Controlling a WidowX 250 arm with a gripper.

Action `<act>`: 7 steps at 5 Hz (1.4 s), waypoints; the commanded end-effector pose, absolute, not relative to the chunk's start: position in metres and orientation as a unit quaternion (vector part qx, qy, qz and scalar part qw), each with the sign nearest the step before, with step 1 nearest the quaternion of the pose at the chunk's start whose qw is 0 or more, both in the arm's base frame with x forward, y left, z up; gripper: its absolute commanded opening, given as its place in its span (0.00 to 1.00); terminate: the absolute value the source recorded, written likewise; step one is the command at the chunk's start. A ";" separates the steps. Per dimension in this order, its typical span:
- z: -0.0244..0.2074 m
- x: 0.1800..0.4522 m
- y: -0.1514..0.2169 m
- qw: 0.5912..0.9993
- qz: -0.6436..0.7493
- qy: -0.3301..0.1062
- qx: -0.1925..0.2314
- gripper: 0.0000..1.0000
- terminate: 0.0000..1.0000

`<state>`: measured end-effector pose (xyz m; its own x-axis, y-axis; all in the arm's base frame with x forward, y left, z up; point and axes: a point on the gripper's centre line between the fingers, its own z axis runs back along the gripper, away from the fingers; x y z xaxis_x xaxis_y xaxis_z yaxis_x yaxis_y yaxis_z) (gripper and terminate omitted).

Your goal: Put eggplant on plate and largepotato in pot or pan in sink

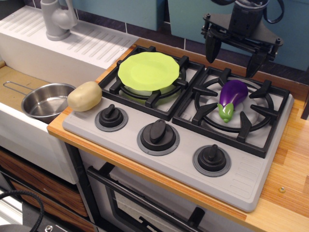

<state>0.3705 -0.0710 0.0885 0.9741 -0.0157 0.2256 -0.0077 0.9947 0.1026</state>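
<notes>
Wooden counter [289, 159] carries a toy stove; the end effector [234, 54] hangs released, jaws spread, above the right burner. Just below and toward the camera lies the eggplant [231, 98], long axis near-upright in frame, stem toward the knobs.

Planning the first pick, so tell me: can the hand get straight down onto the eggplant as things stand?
Probably yes. The hand hangs open above the back of the right burner, and the eggplant lies bare on that grate just in front of it, nothing on top of or against it. The grate's raised bars beneath may limit how low the fingers go.
</notes>
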 end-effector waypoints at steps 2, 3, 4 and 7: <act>0.072 0.371 -0.073 0.991 0.005 -0.130 0.042 1.00 0.00; 0.060 0.373 -0.077 0.989 0.010 -0.144 0.034 1.00 0.00; 0.052 0.377 -0.078 0.988 0.012 -0.154 0.027 1.00 0.00; 0.053 0.385 -0.079 0.989 0.020 -0.146 0.019 0.00 0.00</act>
